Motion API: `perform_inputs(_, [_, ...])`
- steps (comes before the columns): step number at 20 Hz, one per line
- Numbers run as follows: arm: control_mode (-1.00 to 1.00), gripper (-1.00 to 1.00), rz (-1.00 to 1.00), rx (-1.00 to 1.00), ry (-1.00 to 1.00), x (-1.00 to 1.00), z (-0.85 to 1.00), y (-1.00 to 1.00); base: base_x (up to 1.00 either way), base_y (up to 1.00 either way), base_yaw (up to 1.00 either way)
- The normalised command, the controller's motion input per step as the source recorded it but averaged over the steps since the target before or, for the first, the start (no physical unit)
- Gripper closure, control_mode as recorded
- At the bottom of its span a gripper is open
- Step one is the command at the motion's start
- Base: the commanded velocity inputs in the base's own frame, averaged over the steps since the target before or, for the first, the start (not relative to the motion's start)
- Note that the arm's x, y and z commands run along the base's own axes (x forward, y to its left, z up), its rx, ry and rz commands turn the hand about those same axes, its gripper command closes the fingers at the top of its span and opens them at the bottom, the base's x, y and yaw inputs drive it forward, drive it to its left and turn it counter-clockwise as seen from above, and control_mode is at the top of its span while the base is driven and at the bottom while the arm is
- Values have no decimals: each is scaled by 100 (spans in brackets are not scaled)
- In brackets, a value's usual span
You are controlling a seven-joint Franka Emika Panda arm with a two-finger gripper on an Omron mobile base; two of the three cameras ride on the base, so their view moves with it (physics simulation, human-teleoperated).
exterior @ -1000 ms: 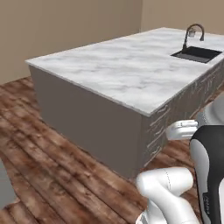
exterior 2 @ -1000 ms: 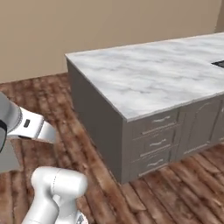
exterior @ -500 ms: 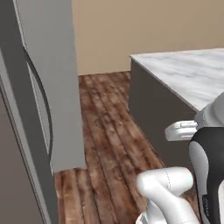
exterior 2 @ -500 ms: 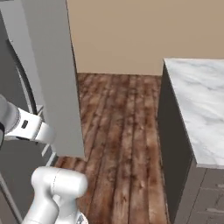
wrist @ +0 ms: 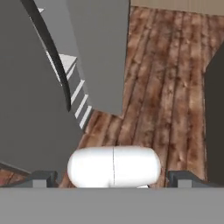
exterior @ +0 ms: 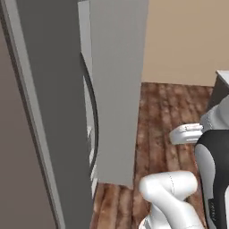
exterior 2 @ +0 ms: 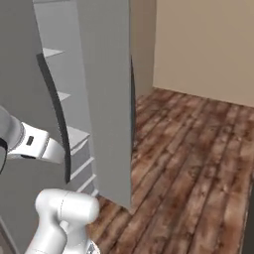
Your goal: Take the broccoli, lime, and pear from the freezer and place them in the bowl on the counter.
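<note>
The freezer (exterior: 118, 89) stands close in front, tall and grey. Its broad flat door (exterior: 44, 103) is swung open toward me, with the long dark curved handle (exterior: 92, 116) on its edge. Between the door and a second open grey door, pale grey inner shelves (exterior 2: 74, 135) show through a narrow gap. In the hand view the door (wrist: 30, 96), its handle (wrist: 54, 57) and the shelves (wrist: 72, 74) lie to the left. My gripper (wrist: 113, 178) is open and holds nothing, its fingertips (wrist: 43, 177) wide apart above the floor. The broccoli, lime, pear, bowl and counter are out of view.
Brown wooden floor (exterior 2: 193, 149) stretches to the right of the freezer, up to a beige wall (exterior 2: 208, 44). A grey corner of the kitchen island (exterior: 221, 87) juts in at the right edge, and its dark side (wrist: 214, 113) shows in the hand view.
The whole picture has swung from the marble island to the freezer, so the base has turned. The gripper has stayed open.
</note>
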Motion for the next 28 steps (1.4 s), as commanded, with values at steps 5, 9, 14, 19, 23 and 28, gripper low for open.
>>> perform_inputs(5, [100, -100, 0, 0, 0, 0, 0, 0, 100, -22, 55])
perform_inputs(9, [100, -100, 0, 0, 0, 0, 0, 0, 91, -19, 61])
perform_inputs(14, [100, -100, 0, 0, 0, 0, 0, 0, 68, -14, 67])
perform_inputs(19, [100, -100, 0, 0, 0, 0, 0, 0, 52, -37, 57])
perform_inputs(23, [100, -100, 0, 0, 0, 0, 0, 0, 39, -70, 27])
perform_inputs(28, [100, -100, 0, 0, 0, 0, 0, 0, 67, -29, 39])
